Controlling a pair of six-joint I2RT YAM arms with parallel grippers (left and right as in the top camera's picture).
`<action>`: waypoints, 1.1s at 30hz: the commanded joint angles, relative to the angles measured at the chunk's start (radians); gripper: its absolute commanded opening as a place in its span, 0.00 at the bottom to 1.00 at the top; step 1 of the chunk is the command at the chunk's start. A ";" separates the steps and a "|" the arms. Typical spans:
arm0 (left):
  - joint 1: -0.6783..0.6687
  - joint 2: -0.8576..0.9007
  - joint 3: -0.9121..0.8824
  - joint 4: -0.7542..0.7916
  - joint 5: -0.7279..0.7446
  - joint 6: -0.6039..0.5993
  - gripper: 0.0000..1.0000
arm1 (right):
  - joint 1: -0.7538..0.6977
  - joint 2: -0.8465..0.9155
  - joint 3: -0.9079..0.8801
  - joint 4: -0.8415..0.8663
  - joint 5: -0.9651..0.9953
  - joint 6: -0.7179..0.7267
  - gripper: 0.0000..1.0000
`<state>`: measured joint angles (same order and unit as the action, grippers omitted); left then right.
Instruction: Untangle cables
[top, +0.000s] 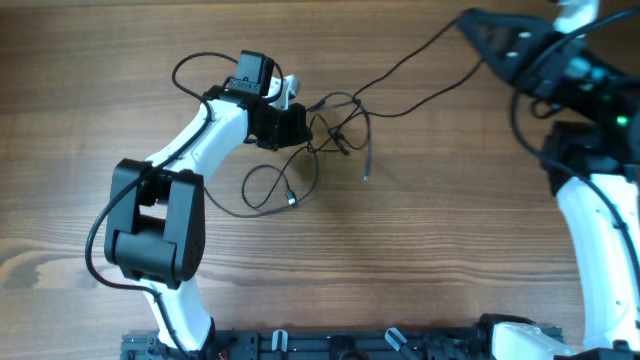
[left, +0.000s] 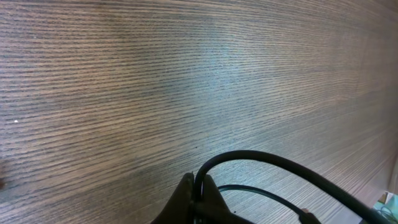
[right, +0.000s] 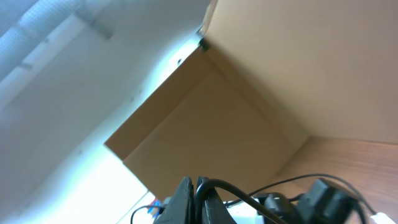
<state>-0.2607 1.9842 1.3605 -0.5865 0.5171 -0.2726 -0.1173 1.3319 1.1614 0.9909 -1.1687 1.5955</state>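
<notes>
The cables are thin black cords knotted together at the middle of the table. One loose loop lies toward the front, and a plug end hangs off to the right. My left gripper sits low at the left edge of the knot, shut on a cable that arcs away to the right. Two strands run up to my right gripper, raised at the far right. In the right wrist view its fingers are shut on a cable.
The wooden table carries both arm bases along its front edge. The left arm's own thicker wire loops behind its wrist. A cardboard panel fills part of the right wrist view.
</notes>
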 joint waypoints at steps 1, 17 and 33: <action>0.008 0.012 -0.005 -0.004 -0.041 -0.009 0.04 | -0.109 -0.079 0.019 0.019 -0.002 0.103 0.05; 0.013 0.012 -0.005 -0.015 -0.202 -0.058 0.04 | -0.501 -0.167 0.097 0.020 -0.047 0.268 0.05; 0.031 0.012 -0.005 -0.023 -0.212 -0.080 0.04 | -0.620 -0.121 0.125 -0.202 -0.216 0.068 0.04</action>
<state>-0.2344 1.9846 1.3605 -0.6056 0.3183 -0.3435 -0.7300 1.1797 1.2675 0.8833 -1.2922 1.8088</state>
